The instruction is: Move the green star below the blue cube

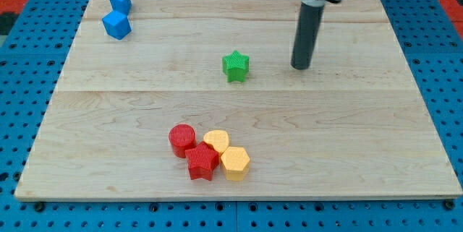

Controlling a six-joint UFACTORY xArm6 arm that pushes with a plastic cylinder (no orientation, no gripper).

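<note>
Tip: my tip [300,66] rests on the board near the green star's right in the view, apart from it, with bare wood between them. There is no gripper here to be open or closed; the rod holds nothing and can only push.

Green star: the green star [236,66] sits near the middle of the wooden board [376,152], free on all sides, so nothing blocks a shove toward the view's left.

Blue cube: the blue cube [116,25] lies at the view's upper left, touching or nearly touching a second blue block [120,1] just above it (that one's shape is harder to read).

Why the tip stands here: being on the star's far side from the cube puts it, I judge, where a leftward push would carry the star toward its goal.

Goal spot: the bare wood just below the blue cube, well apart from the star; the task looks barely started.

Bystanders: a red cylinder [182,139], red star [202,162], yellow block [216,142] and yellow hexagon [235,162] cluster toward the view's bottom, clear of the likely path.

Risk: an off-centre push could spin the star aside.
</note>
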